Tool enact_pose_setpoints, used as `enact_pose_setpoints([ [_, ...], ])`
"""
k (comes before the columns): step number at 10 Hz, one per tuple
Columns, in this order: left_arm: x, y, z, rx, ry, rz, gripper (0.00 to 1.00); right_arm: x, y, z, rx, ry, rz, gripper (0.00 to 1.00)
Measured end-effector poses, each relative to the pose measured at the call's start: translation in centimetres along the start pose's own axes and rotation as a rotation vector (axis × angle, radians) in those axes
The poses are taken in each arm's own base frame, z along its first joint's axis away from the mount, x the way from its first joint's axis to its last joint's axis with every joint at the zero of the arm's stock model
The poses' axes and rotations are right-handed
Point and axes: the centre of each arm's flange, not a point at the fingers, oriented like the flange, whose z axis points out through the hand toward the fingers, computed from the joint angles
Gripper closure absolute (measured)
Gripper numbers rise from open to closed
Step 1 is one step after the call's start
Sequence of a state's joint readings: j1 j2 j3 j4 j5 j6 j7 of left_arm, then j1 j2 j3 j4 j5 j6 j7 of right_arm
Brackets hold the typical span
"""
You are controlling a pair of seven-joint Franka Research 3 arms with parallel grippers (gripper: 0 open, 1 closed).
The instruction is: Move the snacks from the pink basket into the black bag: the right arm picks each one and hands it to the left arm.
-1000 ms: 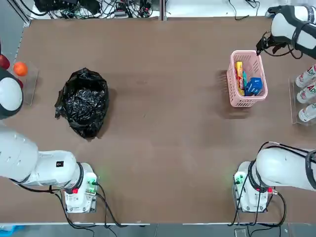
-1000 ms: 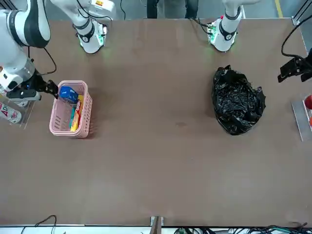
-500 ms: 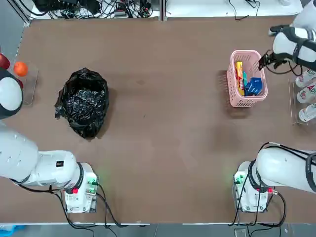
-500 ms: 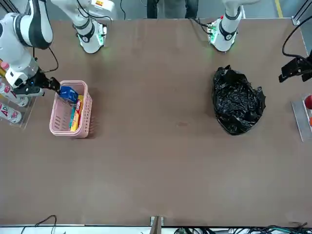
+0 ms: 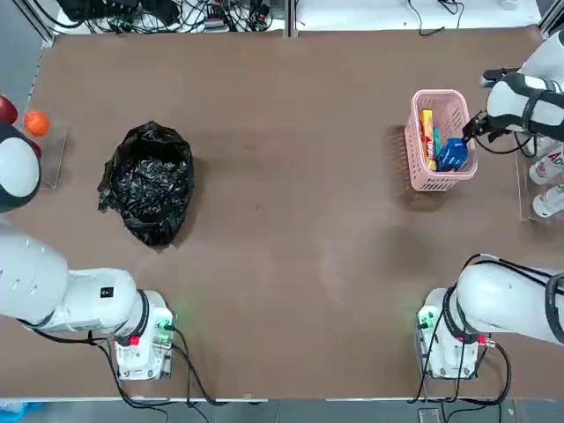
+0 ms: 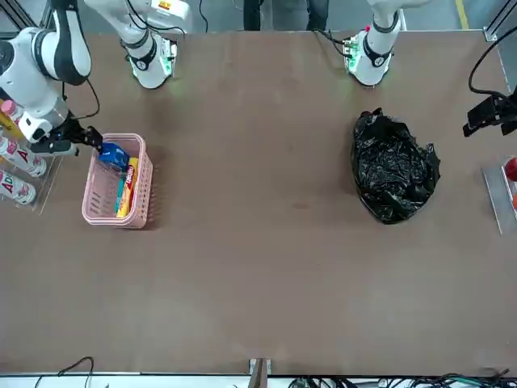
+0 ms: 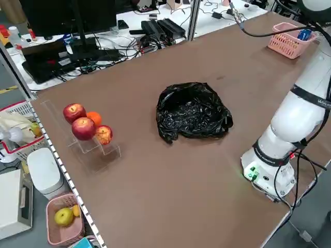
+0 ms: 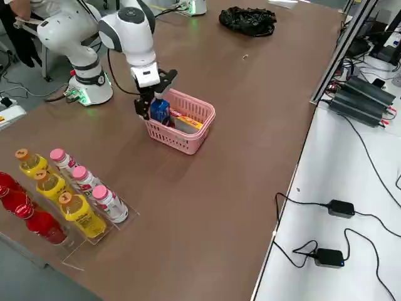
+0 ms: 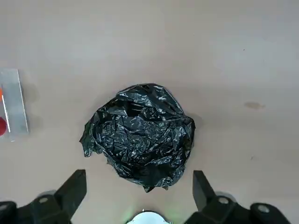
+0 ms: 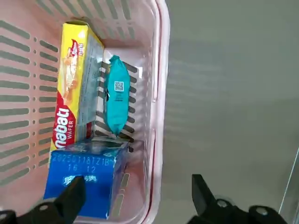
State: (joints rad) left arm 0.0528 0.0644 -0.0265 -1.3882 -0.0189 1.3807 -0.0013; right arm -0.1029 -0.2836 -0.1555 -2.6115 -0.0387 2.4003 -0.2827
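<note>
The pink basket (image 5: 441, 181) stands at the table's right side and holds three snacks: a blue packet (image 10: 86, 177), a yellow one with red marks (image 10: 74, 88) and a small teal one (image 10: 117, 95). My right gripper (image 5: 476, 126) hangs open over the basket's right rim (image 10: 159, 93), one finger above the blue packet and the other outside the basket, holding nothing. The black bag (image 5: 150, 182) lies crumpled at the left. My left gripper (image 6: 485, 117) hovers open and unladen high above the table's left side, looking down on the bag (image 9: 140, 133).
A clear rack of bottles (image 5: 548, 167) lies just right of the basket, close to the right arm. A clear stand with apples and an orange (image 7: 85, 126) sits at the left edge beyond the bag. Bare brown table spans the middle between bag and basket.
The right gripper has come from beyond the basket's far right corner toward the robot along its right side, ending over the blue packet's end. The left arm has stayed still.
</note>
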Motion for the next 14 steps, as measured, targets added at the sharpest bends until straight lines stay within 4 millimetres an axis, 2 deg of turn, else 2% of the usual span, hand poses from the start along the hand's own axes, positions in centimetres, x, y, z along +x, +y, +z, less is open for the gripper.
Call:
enact_pose_setpoints([
  [2, 0.0, 0.0, 0.0, 0.000, 0.000, 0.000, 0.00, 0.2, -0.7, -0.4, 0.007, 0.007, -0.005, 0.00],
  [5, 0.0, 0.0, 0.0, 0.000, 0.000, 0.001, 0.00, 0.9, -4.1, -0.5, 0.019, 0.004, 0.018, 0.00],
  [11, 0.0, 0.1, 0.0, 0.000, 0.000, 0.002, 0.00, 1.1, -4.5, -0.5, 0.017, 0.021, 0.028, 0.00],
  [14, 0.0, 0.1, 0.0, 0.000, 0.000, 0.002, 0.00, 0.1, -4.7, 1.3, 0.016, 0.027, 0.047, 0.00],
])
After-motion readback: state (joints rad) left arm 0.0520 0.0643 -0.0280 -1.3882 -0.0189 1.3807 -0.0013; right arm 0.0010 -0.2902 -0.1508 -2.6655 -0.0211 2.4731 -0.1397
